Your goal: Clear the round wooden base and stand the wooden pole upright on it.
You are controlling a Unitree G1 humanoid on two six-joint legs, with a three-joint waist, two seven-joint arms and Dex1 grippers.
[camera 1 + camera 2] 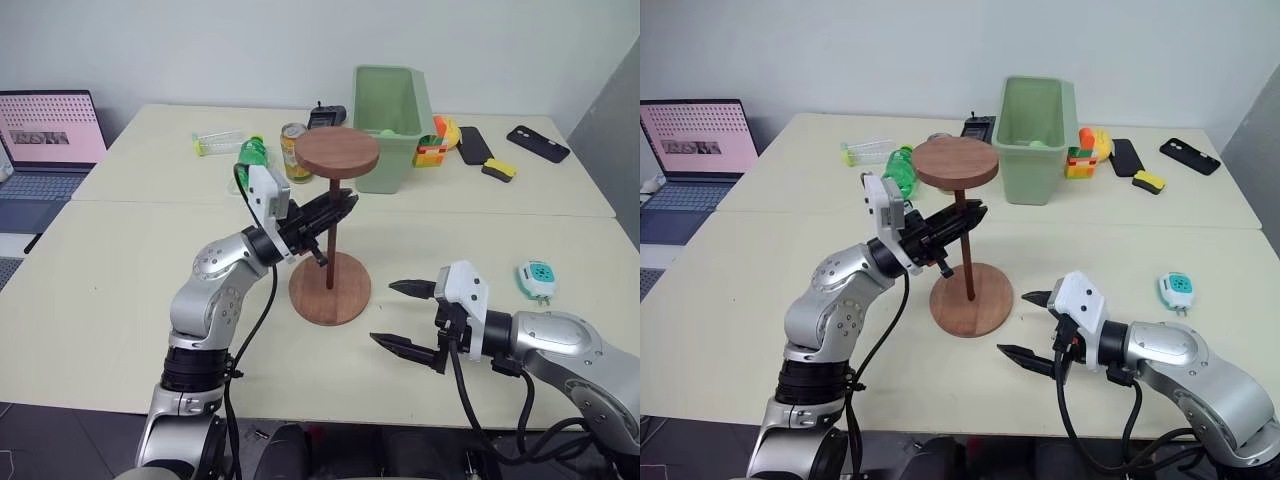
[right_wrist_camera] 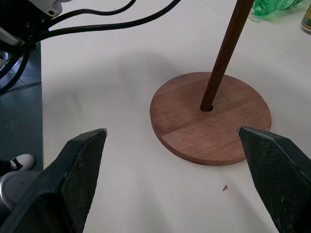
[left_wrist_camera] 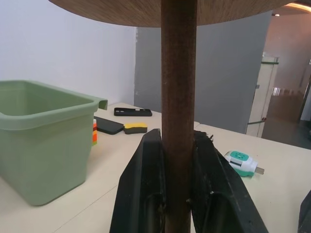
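Standing upright near the middle of the table (image 1: 120, 340), the wooden pole (image 1: 331, 235) has its lower end set in the centre hole of the round wooden base (image 1: 330, 288), with its smaller disc at the top, level and well above the base. The left gripper (image 1: 338, 212) has its two black fingers clamped on the pole's shaft a little below that top disc, reaching in from about nine o'clock of the pole; the left wrist view shows both fingers (image 3: 146, 194) pressed against the rod on either side. The base lies flat on the table with nothing else resting on it. The right gripper (image 1: 405, 318) hovers well above the tabletop at roughly four o'clock from the base, near it but not touching, its jaws spread wide and holding nothing; in the right wrist view the base and the foot of the pole sit between and beyond its parted fingers (image 2: 77, 174). Farther back, at about twelve o'clock from the pole, a green plastic bin (image 1: 390, 125) stands on the table, with a drink can (image 1: 295, 152) beside it.
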